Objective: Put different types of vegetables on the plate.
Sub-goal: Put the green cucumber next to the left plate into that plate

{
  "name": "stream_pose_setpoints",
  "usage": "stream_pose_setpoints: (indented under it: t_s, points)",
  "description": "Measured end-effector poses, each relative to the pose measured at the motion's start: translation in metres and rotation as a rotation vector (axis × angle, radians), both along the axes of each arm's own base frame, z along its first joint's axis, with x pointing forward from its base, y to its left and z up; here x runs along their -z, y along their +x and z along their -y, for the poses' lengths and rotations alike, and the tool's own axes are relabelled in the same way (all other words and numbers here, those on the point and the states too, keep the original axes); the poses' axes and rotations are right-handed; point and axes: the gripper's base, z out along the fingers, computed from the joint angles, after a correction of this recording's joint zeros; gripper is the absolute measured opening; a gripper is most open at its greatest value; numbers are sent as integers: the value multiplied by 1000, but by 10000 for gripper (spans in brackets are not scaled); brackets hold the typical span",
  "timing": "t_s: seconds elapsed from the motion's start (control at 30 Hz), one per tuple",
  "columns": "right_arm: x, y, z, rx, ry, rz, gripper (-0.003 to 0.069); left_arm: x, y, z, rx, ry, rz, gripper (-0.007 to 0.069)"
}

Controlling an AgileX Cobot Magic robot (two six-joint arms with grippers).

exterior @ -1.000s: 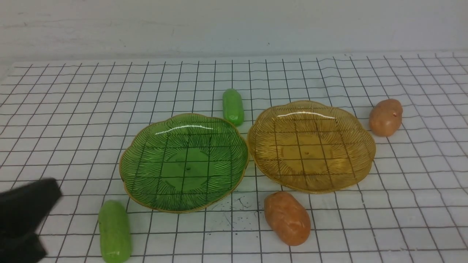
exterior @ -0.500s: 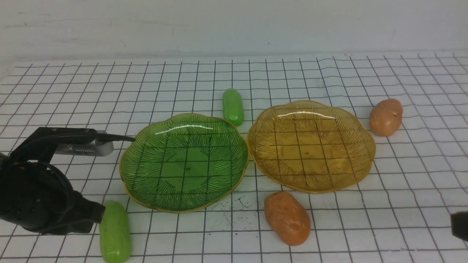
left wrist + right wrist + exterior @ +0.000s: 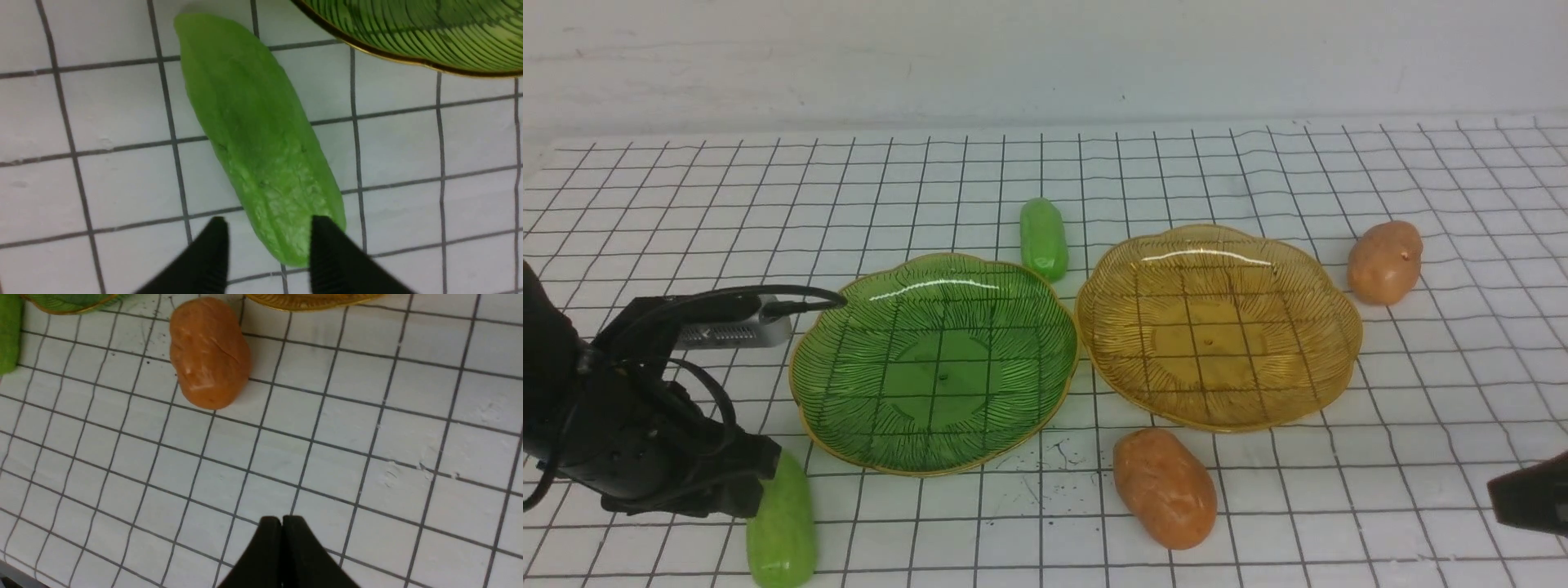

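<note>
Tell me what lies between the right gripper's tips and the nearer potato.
Nothing but bare gridded table surface separates the right gripper from the potato; the right wrist view shows it.

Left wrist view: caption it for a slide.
Open left end effector poised over one end of the green cucumber toy, beside the green plate.

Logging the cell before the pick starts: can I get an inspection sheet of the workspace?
Surface: white grid mat.
Job's things: near cucumber, far cucumber, near potato, far potato all on the mat; green plate, amber plate empty.
Clutter: dark specks before the plates.
Grippers: left gripper open over the near cucumber's end; right gripper shut, empty.
Cables: black cable at left wrist.
Surroundings: plain white wall.
</note>
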Motion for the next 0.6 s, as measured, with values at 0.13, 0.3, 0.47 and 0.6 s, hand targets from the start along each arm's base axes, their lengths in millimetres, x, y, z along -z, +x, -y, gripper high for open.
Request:
stream_pose_setpoints:
  t_s: [0.13,0.3,0.47,0.6]
  points:
    - [0,0,-1,-17,2,9,-15,10,8,0,-12,1,0,524]
    - [-1,0,-2,-18,23,6,-15,27,20,2,-57,-36,-15,681]
    - [-2,0,-4,-17,42,6,-15,42,25,2,-62,-34,-61,673]
    - [-2,-1,-4,-20,43,1,-15,52,26,2,-63,-33,-96,620]
